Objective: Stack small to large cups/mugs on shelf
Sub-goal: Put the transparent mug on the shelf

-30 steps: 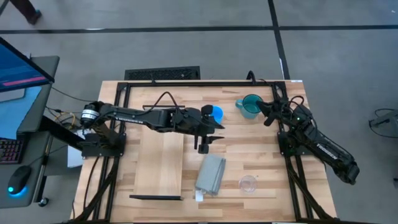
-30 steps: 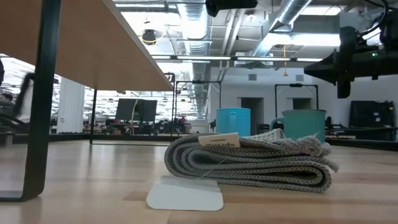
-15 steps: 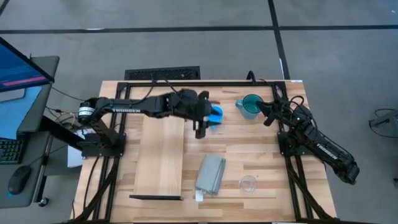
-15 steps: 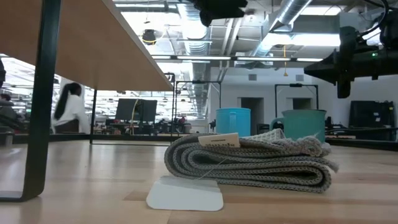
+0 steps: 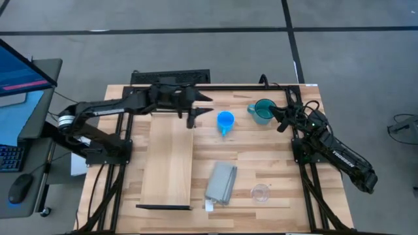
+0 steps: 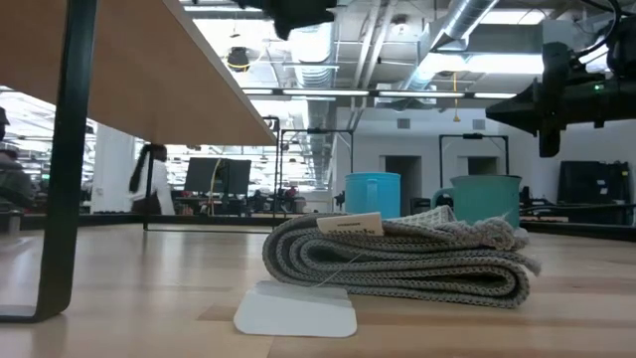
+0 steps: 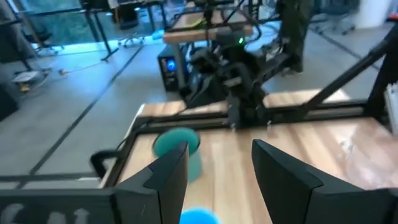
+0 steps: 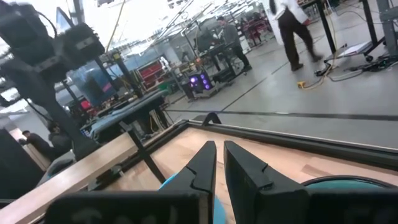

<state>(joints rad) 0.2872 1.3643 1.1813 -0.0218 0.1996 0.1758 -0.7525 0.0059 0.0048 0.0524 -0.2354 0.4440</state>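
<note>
The bright blue mug (image 5: 225, 121) is standing upright on the desk (image 5: 261, 163), handle pointing toward the near edge, just right of the shelf (image 5: 168, 163), a pale wood board with dark ends. The teal mug (image 5: 262, 111), larger and also handled, is sitting near the far edge. The clear cup (image 5: 260, 192) is standing well apart from both, beside the folded grey cloth (image 5: 221, 182). The left claw (image 5: 193, 109) is hovering over the shelf's far end, fingers spread and empty. The right claw (image 5: 279, 120) is waiting just beside the teal mug, fingers nearly pressed together, pinching nothing.
</note>
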